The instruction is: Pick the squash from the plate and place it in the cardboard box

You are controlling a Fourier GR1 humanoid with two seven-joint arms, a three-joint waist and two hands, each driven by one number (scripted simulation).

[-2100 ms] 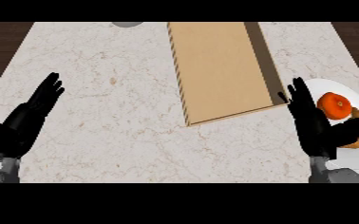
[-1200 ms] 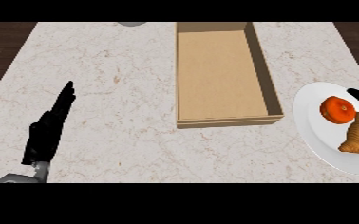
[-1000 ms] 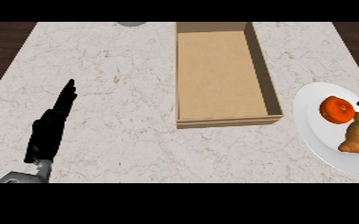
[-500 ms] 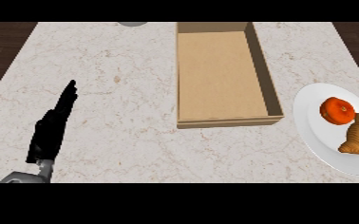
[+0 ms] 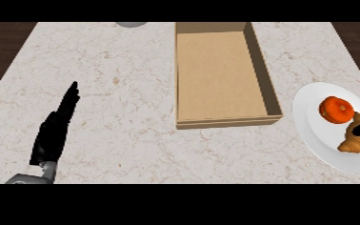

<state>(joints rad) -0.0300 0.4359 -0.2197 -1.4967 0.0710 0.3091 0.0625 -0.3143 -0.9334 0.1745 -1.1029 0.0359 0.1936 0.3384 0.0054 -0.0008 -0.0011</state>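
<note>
Squash (image 5: 336,109), orange and round, sat on the white plate (image 5: 309,134) cut by the right edge, beside a brown item (image 5: 351,142) hard to identify. Left hand (image 5: 53,132) lay edge-on, fingers straight, empty, left of the cardboard box (image 5: 221,71) on the marble counter (image 5: 112,76).

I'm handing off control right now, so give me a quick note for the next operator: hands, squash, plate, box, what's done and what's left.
Left robot hand: open, fingers straight, seen edge-on over the left side of the counter, holding nothing.
Right robot hand: only a black fingertip in view at the right edge, over the brown item.
Cardboard box: mid-counter, open top, nothing inside.
Plate: right of the box, cut off by the view's right edge.
Squash: apparently the orange round item; it lies on the plate next to a brown item.
Done: nothing yet.
Left: grasp the squash, carry it over the box, release it inside.
</note>
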